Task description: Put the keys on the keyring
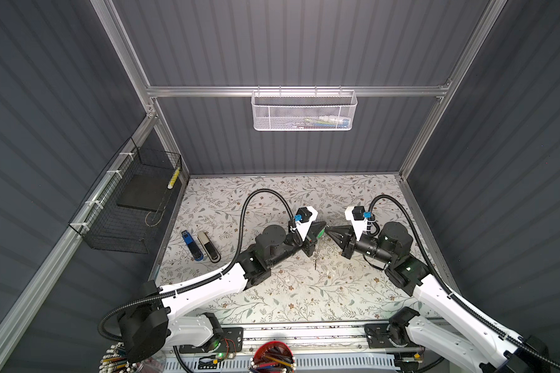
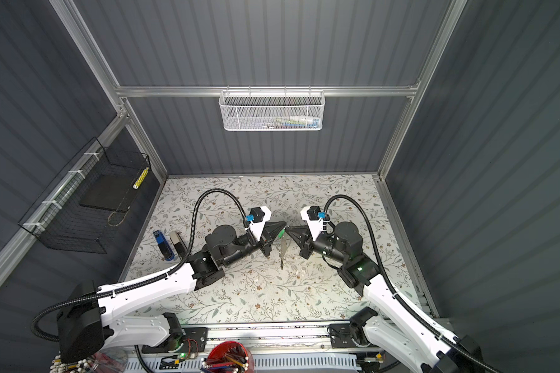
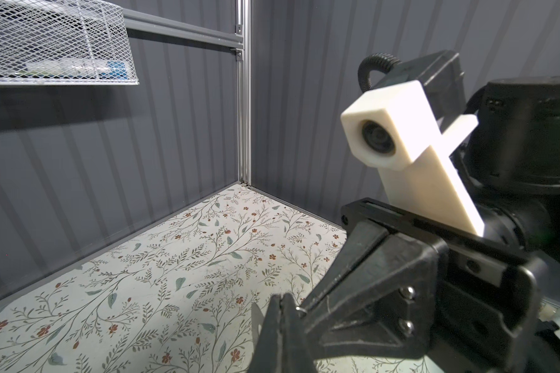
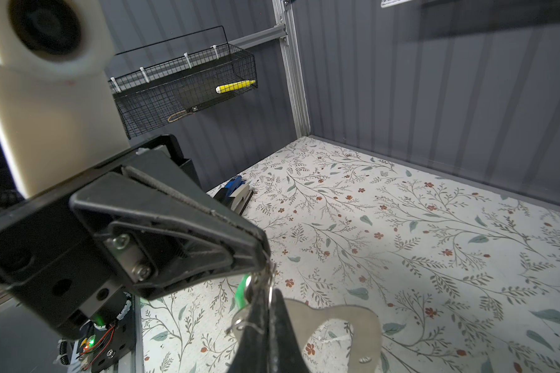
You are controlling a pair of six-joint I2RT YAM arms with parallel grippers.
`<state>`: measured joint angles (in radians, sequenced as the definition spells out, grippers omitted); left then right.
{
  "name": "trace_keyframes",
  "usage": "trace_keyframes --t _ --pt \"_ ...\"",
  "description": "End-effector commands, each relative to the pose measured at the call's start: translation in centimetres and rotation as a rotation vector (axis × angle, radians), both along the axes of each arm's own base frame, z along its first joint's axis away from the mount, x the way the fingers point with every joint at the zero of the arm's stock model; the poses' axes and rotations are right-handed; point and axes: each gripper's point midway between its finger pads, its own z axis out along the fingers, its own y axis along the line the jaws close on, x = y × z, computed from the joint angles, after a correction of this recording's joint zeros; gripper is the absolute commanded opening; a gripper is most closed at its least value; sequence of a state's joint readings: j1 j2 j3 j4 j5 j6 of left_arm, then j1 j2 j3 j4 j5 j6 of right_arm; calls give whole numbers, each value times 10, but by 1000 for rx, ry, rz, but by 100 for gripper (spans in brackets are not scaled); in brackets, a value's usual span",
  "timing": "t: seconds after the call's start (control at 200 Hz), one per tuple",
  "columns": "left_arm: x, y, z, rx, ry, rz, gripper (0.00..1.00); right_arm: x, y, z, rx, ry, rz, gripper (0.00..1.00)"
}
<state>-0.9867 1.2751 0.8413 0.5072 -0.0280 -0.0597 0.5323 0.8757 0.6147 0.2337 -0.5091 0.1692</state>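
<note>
Both grippers meet tip to tip above the middle of the floral table. My right gripper (image 4: pixel 267 310) (image 1: pixel 328 230) is shut on the keyring (image 4: pixel 362 319), a flat grey plate with a large oval cutout that hangs below the tips (image 2: pixel 283 249). A small metal loop (image 4: pixel 240 324) sticks out at the plate's edge beside the jaws. My left gripper (image 3: pixel 283 305) (image 4: pixel 265 256) (image 1: pixel 322 228) is shut, its jaws pressed together on the key with the green tag (image 4: pixel 241 292) (image 2: pixel 282 232), right against the keyring's edge. A thin dark piece (image 1: pixel 314 263) dangles under the plate; what it is I cannot tell.
A blue stapler (image 1: pixel 192 247) and a grey stapler (image 1: pixel 209 247) lie at the table's left. A black wire basket (image 1: pixel 133 200) hangs on the left wall, a white mesh basket (image 1: pixel 304 109) on the back wall. A red cup of pencils (image 1: pixel 274 355) stands in front.
</note>
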Motion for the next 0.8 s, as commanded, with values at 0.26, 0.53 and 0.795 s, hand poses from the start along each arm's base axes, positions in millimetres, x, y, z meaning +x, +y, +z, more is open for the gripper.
trace_keyframes --t 0.26,0.53,0.795 --pt "36 5 8 -17 34 159 0 -21 9 32 -16 -191 49 0" --pt "42 7 -2 -10 81 196 0 -27 11 32 -49 -263 49 0" --pt "45 9 -9 -11 132 205 0 -27 4 36 -47 -325 5 0"
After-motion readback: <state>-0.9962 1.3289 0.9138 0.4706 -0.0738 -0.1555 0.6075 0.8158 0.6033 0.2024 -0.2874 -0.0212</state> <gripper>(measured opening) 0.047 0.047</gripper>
